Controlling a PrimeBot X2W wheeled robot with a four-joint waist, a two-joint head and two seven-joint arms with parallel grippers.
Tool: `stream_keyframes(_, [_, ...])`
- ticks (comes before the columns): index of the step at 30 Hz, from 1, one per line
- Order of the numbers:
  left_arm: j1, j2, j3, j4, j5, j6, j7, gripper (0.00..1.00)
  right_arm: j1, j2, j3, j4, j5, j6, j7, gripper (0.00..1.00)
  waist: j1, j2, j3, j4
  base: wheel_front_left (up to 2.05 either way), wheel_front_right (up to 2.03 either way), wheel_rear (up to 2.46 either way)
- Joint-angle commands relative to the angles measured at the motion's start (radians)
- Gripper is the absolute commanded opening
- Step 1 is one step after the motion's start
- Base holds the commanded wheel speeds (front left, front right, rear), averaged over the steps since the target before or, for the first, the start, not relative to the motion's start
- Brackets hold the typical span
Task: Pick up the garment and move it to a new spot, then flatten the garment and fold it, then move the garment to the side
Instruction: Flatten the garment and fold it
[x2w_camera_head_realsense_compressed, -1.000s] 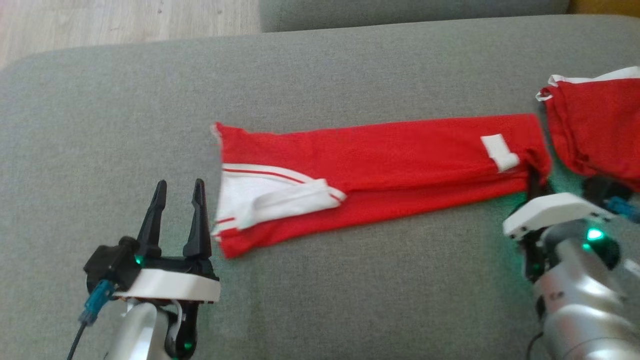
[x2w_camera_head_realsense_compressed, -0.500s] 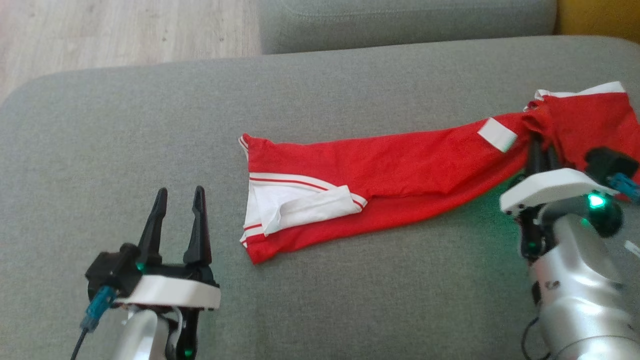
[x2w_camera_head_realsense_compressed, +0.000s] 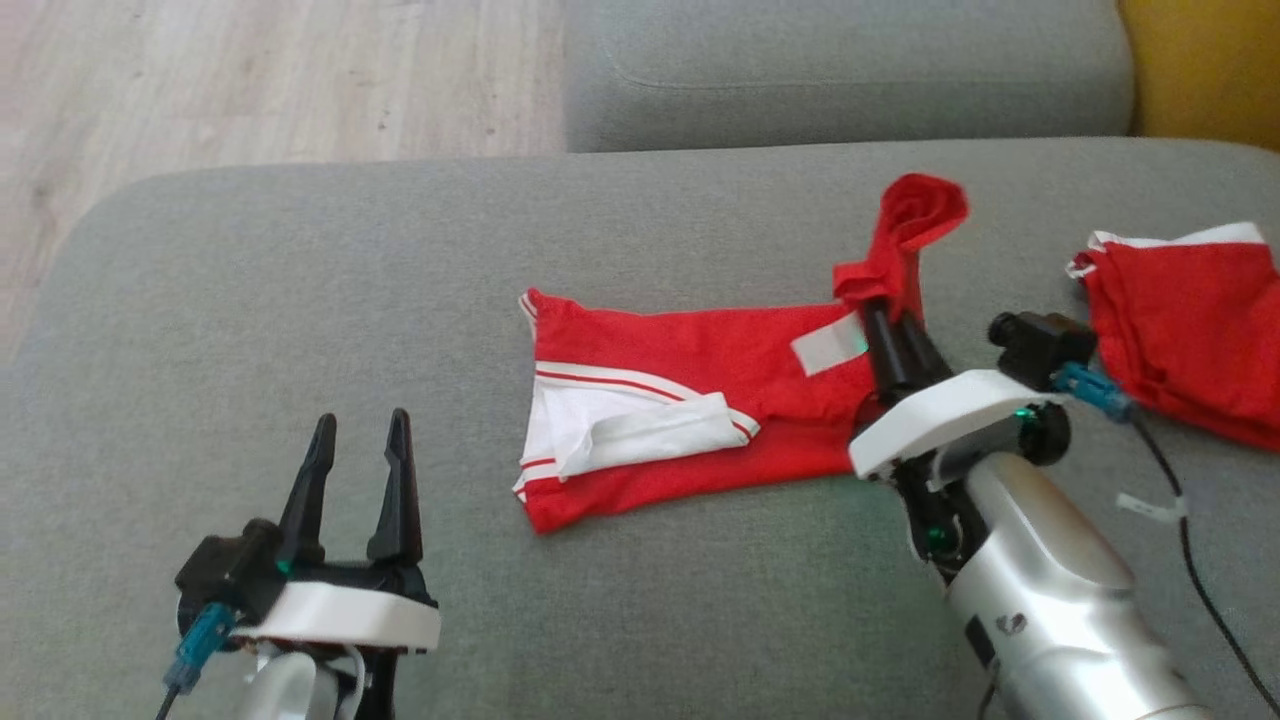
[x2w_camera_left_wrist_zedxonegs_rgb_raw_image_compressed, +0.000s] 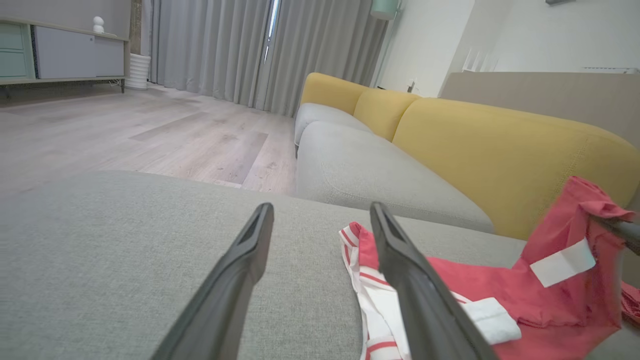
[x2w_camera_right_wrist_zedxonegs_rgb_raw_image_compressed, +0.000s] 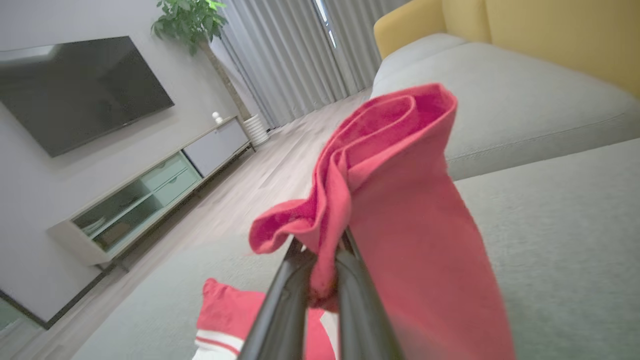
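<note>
Grey sofa seat (x2w_camera_head_realsense_compressed: 250, 300) carries everything. Near left, my left pincer (x2w_camera_head_realsense_compressed: 360, 420) hovers just off the cushion, jaws wide apart and empty, a little short of the garment's white-striped end. Near right, my right pincer (x2w_camera_head_realsense_compressed: 874, 318) is clamped tight on the right end of the garment (x2w_camera_head_realsense_compressed: 700, 360), with cloth bunched over it and flopping above.

Half a second ago that end lay stretched out far right, touching the second red garment (x2w_camera_head_realsense_compressed: 1180, 310). Now it's lifted and carried left, so the red strip on the sofa is much shorter, and the white label (x2w_camera_head_realsense_compressed: 828, 347) sits right by the pincer. The view shifted too, because the camera moved.

Judgement: the fold step is underway, right end going over the left. It needs laying down square, then release. Risk: the bunched end lands crumpled.

Farther back is another grey cushion (x2w_camera_head_realsense_compressed: 850, 70), with wood floor (x2w_camera_head_realsense_compressed: 250, 80) far left.
</note>
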Motion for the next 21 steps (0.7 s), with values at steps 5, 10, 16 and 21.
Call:
stream_keyframes(5, [-0.007, 0.011, 0.039, -0.031, -0.001, 0.002, -0.010, 1.00, -0.029, 0.014, 0.117, -0.033, 0.068, 0.004, -0.004, 0.00, 0.0001, -0.0001, -0.017, 0.046, 0.00, 0.00, 0.00])
stream_keyframes(10, [-0.006, 0.011, 0.033, -0.030, -0.005, 0.002, -0.010, 1.00, -0.039, 0.014, 0.208, -0.026, 0.118, 0.004, -0.004, 0.00, 0.0001, -0.0001, -0.015, 0.083, 0.00, 0.00, 0.00])
stream_keyframes(16, [-0.008, 0.012, 0.024, -0.028, -0.007, 0.002, -0.010, 1.00, -0.055, 0.014, 0.290, -0.004, 0.161, 0.004, -0.005, 0.00, 0.0001, -0.0001, -0.005, 0.117, 0.00, 0.00, 0.00])
stream_keyframes(21, [-0.021, 0.011, 0.008, -0.025, -0.010, 0.002, -0.010, 1.00, -0.081, 0.014, 0.366, 0.010, 0.229, 0.004, -0.007, 0.00, 0.0001, -0.0001, 0.016, 0.154, 0.00, 0.00, 0.00])
